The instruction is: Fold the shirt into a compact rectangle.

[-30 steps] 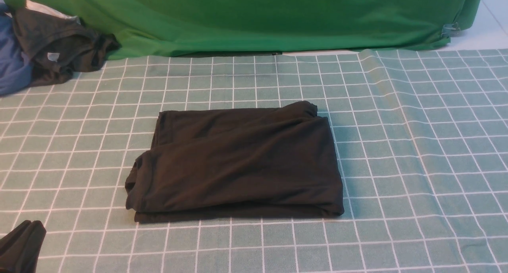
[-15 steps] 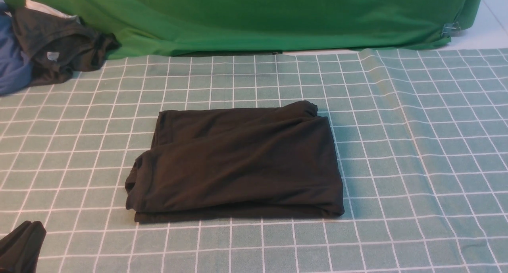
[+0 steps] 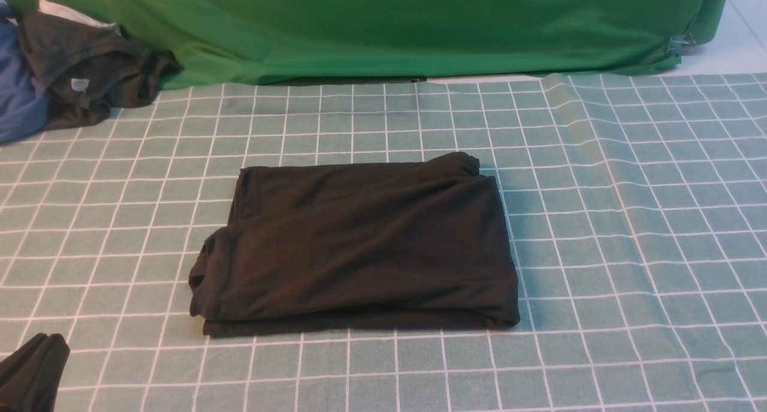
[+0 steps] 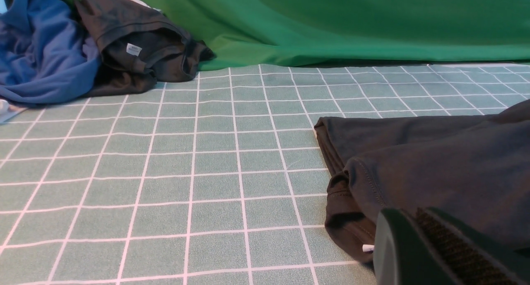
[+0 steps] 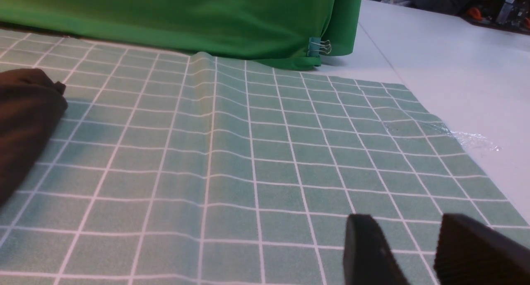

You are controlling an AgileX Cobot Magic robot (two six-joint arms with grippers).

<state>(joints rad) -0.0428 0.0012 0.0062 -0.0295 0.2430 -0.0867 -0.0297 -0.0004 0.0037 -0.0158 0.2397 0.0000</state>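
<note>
**Black shirt, folded, centre of surface**

Black cotton shirt point(image 3: 359, 244): folded into a rough rectangle, lying mid-cloth on the green checked surface point(image 3: 629, 220). Left claw point(image 3: 33, 370): at 7 o'clock, clenched, apart from the shirt. Right claw point(image 5: 414, 252): released, fingers parted over bare cloth, holding nothing. Crumpled dark brownish garment point(image 3: 90, 70) and blue garment point(image 3: 18, 100): heaped at 10 o'clock. Green backdrop cloth point(image 3: 389, 29): 12 o'clock.

front: high, forward | wrists: low, near checked cloth point(image 3: 599, 220) | shared: shirt point(image 3: 359, 244)
</note>
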